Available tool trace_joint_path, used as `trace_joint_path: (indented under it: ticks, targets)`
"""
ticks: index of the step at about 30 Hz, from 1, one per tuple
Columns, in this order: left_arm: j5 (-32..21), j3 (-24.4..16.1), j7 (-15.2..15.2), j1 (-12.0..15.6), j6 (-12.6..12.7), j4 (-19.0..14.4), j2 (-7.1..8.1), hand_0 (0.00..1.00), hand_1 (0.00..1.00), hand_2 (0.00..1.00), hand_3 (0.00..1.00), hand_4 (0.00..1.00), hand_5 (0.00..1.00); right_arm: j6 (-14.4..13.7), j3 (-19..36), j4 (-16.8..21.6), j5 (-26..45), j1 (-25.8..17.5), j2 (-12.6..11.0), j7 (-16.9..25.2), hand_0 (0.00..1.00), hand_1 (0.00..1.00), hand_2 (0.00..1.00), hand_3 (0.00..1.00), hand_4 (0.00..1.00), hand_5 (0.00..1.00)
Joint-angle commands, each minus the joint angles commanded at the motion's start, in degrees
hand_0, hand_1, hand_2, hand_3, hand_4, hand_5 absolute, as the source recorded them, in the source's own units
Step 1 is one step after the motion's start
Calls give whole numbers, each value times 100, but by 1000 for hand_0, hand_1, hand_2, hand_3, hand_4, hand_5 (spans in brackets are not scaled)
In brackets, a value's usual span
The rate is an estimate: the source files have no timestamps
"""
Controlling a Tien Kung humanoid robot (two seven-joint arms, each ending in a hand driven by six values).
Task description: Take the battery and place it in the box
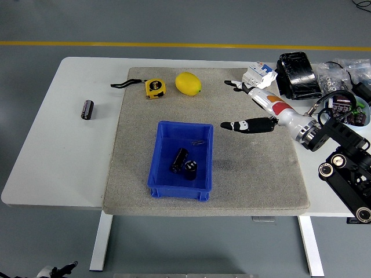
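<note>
Right hand spread wide, empty, hovering over mat right of blue box. I count two batteries lying inside box. One more battery on bare tabletop, far left; I judge that one left to fetch.

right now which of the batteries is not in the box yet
The battery lying alone on the bare white table, left of the mat. The other two batteries already lie inside the blue box.

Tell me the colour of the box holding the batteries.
The box is blue, seen clearly in the head view, with two black batteries inside.
</note>
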Motion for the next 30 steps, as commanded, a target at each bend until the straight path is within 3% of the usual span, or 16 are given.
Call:
trace_joint_path:
  ticks: [4,5,10,11,16,26,30]
  targets:
    - [43,-45,2,5,-5,0,-8,667,596,725,700,710,712,-158,438,-9,936,-344,-92,-75,998,983,982,998,998,714]
    - [56,-55,3,5,-8,0,-9,668,597,725,701,709,711,-165,507,3,1196,-429,-106,-121,998,944,959,984,998,917]
    - [125,-112,4,8,-25,0,-9,668,597,725,701,709,711,-358,633,108,2388,-800,-85,-197,998,944,959,984,998,917]
    - [143,-127,6,7,-27,0,-9,667,599,725,699,709,712,-425,606,125,2649,-841,-57,-166,998,926,943,950,998,998]
    - [149,-87,21,8,-43,0,-9,667,599,725,699,709,712,-697,304,183,3841,-953,117,109,998,926,943,950,998,998]
    - [77,-7,20,33,-57,0,-15,672,605,727,700,706,713,-574,-56,42,6260,-1162,71,374,998,916,930,930,998,998]
    - [113,-7,29,50,-75,0,-15,672,609,728,699,705,713,-635,-133,-68,6780,-1226,55,345,998,917,927,935,998,998]
